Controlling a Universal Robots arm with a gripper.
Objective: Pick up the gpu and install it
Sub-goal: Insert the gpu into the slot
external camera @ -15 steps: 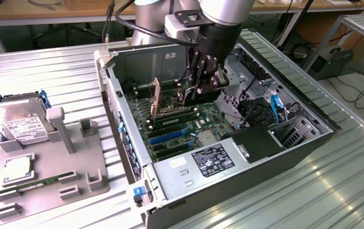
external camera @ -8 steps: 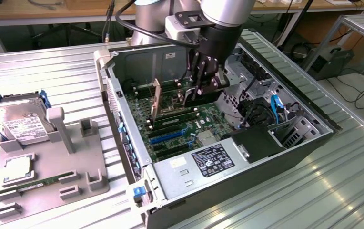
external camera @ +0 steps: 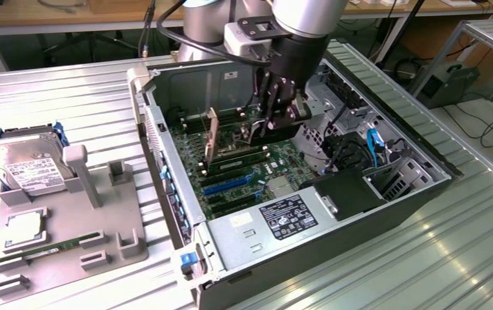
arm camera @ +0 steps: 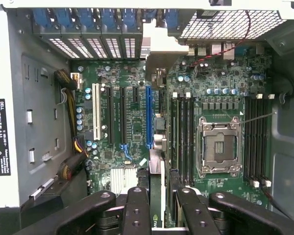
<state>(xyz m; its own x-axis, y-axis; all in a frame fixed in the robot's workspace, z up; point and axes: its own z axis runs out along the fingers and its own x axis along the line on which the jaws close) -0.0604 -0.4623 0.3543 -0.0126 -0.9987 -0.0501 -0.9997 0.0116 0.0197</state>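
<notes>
My gripper [external camera: 261, 132] reaches down into the open computer case [external camera: 156, 168] and is shut on the gpu [external camera: 228, 143], a thin card held on edge above the green motherboard [arm camera: 220, 83]. In the wrist view the gpu [arm camera: 157, 161] runs edge-on from between my black fingers [arm camera: 136, 208] to its silver end bracket [arm camera: 159, 46] by the case's rear slot openings. The card hangs just beside the long blue expansion slot [arm camera: 148, 117], almost parallel to it. I cannot tell whether its lower edge touches the slot.
A grey holder [external camera: 100, 226] on the exterior view's left carries a hard drive [external camera: 22, 165], a processor [external camera: 24, 224] and a RAM stick [external camera: 53, 248]. Inside the case are the power supply [external camera: 290, 216], a drive cage with cables [external camera: 375, 161], the empty CPU socket [arm camera: 219, 146] and memory slots [arm camera: 182, 132].
</notes>
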